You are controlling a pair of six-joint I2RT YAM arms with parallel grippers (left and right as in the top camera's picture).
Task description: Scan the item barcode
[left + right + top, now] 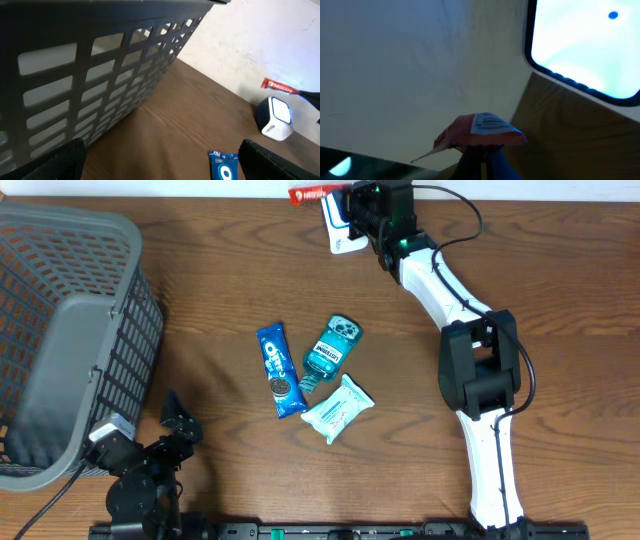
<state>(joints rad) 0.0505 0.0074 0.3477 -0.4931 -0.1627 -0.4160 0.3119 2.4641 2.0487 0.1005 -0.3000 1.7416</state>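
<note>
While the left hand (180, 420) gapes wide beside the basket (60, 330) at the near edge of the desk (230, 270), an Oreo pack (279, 370), a mouthwash bottle (330, 350) and a wipes pack (338, 408) lie mid-desk. At the far edge, the right hand (481, 156) pinches a red packet (480, 131), barcode showing, just beside the lit scanner (340, 230).

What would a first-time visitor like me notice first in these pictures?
Probably the right arm, stretched to the far edge of the table, its claw shut on a red packet beside a glowing white scanner. Next comes the big grey basket on the left. Mid-table lie a blue cookie pack, a teal bottle and a wipes pack.
</note>
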